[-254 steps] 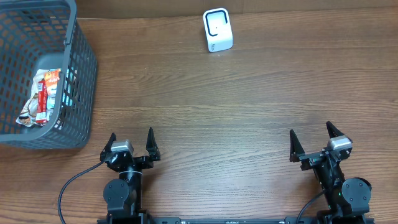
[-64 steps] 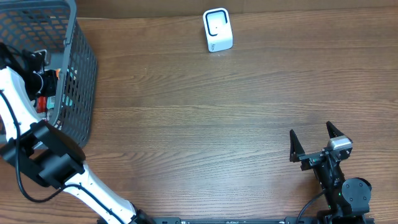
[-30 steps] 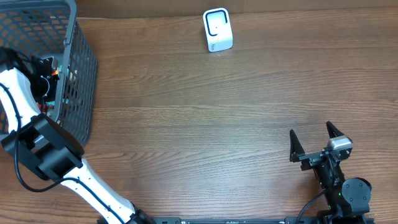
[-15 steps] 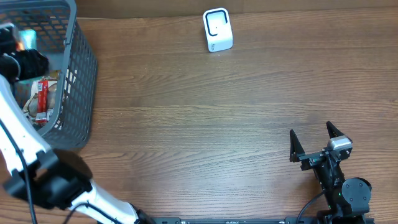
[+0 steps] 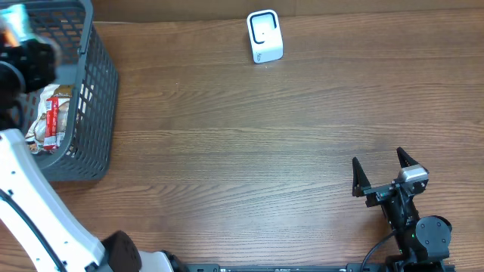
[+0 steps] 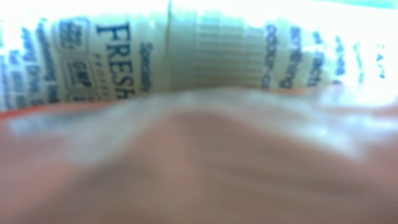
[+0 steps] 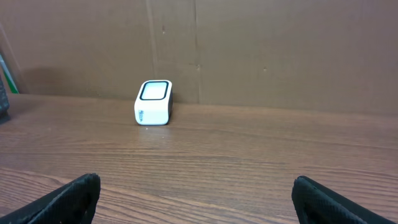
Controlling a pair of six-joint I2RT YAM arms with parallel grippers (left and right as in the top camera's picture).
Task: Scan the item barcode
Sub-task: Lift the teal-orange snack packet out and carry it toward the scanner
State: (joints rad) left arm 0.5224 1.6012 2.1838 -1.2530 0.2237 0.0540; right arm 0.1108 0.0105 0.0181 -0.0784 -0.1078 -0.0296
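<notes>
Your left gripper (image 5: 21, 38) hangs above the far corner of the grey mesh basket (image 5: 94, 91), blurred in the overhead view. It appears to be closed partway on a printed packet (image 6: 186, 56), which shows as a pale teal smear (image 5: 15, 19) at its tip. The wrist view is filled by that packet, cream film with dark lettering pressed close to the lens, so you cannot see the fingers themselves. Your right gripper (image 5: 384, 172) sits near the table's (image 5: 265, 166) front edge, jaws spread wide and holding nothing.

The white scanner (image 5: 265, 36) stands at the far side of the table, well apart from the basket, its window facing up and forwards.

Several things could go wrong from here:
- The film looks soft and slippery, so a fast swing across could let the packet slide or drop out of the grip.
- I cannot tell where the barcode lies. If it faces the fingers or the lens, the scanner will read nothing.
- With the wrist view blocked, you must aim by the overhead alone, so you may stop short or off to one side.
- A low path risks catching the basket rim, or snagging the other snack packets (image 5: 49, 117) lying inside.
- Crumpled film over the code could also spoil the read.
</notes>
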